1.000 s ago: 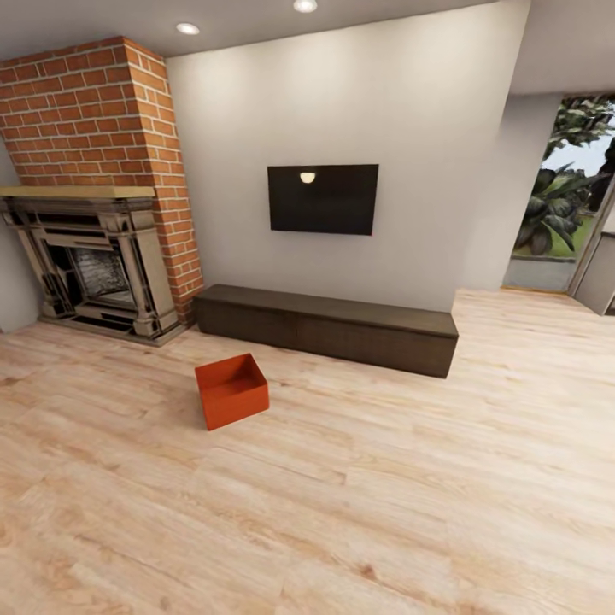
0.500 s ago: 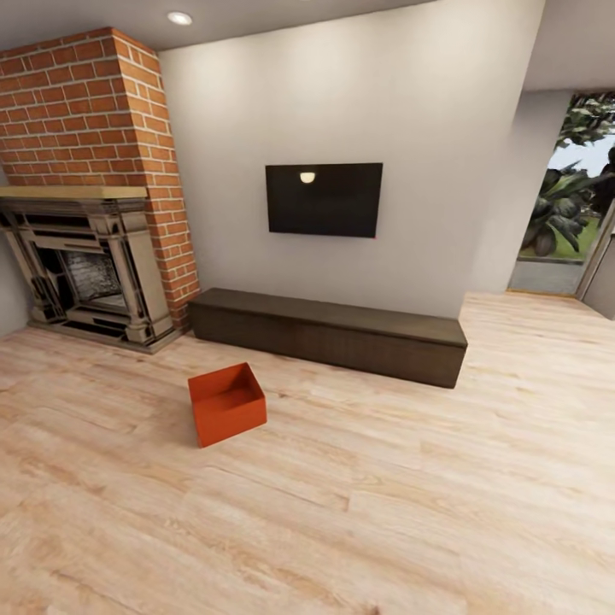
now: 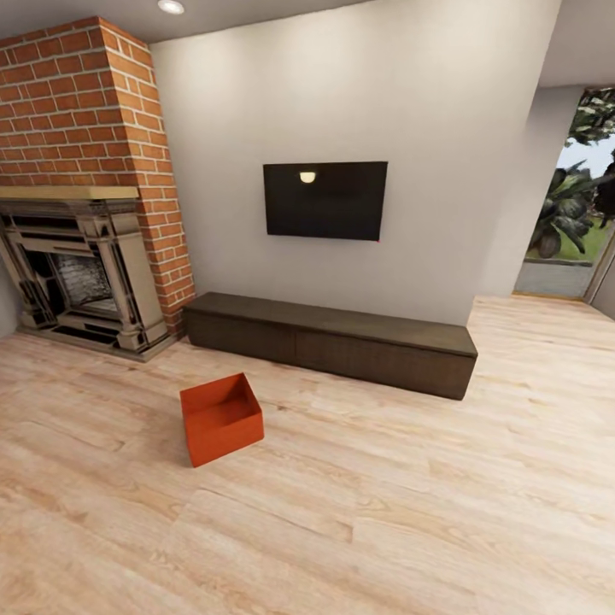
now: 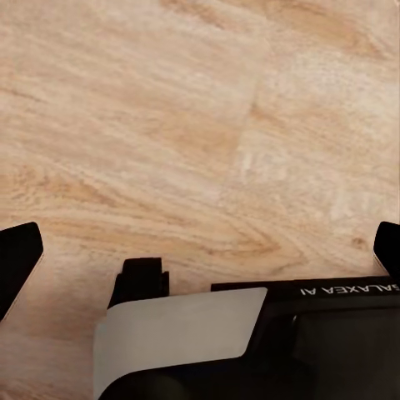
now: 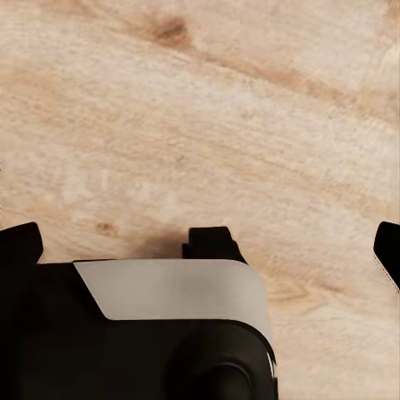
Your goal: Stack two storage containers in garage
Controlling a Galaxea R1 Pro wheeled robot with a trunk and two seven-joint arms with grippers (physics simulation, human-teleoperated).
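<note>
Light plank floor (image 3: 410, 512) lies bare around one storage container (image 3: 220, 418); both jaws spread wide.

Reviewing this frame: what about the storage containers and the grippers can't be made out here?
- Storage container, head view: its near walls hide part of the inside floor, so whether it is empty is unsure.
- Left gripper, left wrist view: fingertips cut off at the side edges.
- Right gripper, right wrist view: fingertips likewise cut off by the edges.
</note>
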